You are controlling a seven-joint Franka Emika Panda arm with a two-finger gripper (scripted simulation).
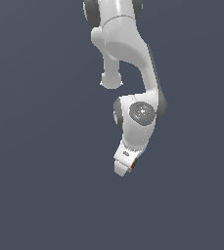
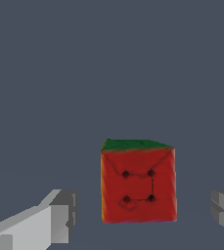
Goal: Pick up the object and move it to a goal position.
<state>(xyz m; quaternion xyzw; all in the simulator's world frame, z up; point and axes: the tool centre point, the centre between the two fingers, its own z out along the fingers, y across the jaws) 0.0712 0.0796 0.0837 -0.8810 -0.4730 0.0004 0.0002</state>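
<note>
One cube [image 2: 138,183] heads our list: in the wrist view we record a red face marked with four dark dots joined by thin lines, and a green face adjoining it. It sits between the two grey fingertips [image 2: 64,215] of the gripper [image 2: 145,215], with open space on either side, so we log the pincer as wide and touching nothing. Behind lies only a plain slate-grey ground [image 2: 108,63]. From the exterior view we note the white arm [image 1: 133,53] hanging downward, its gripper lowest, a speck of red [image 1: 132,165] showing at its tip.
</note>
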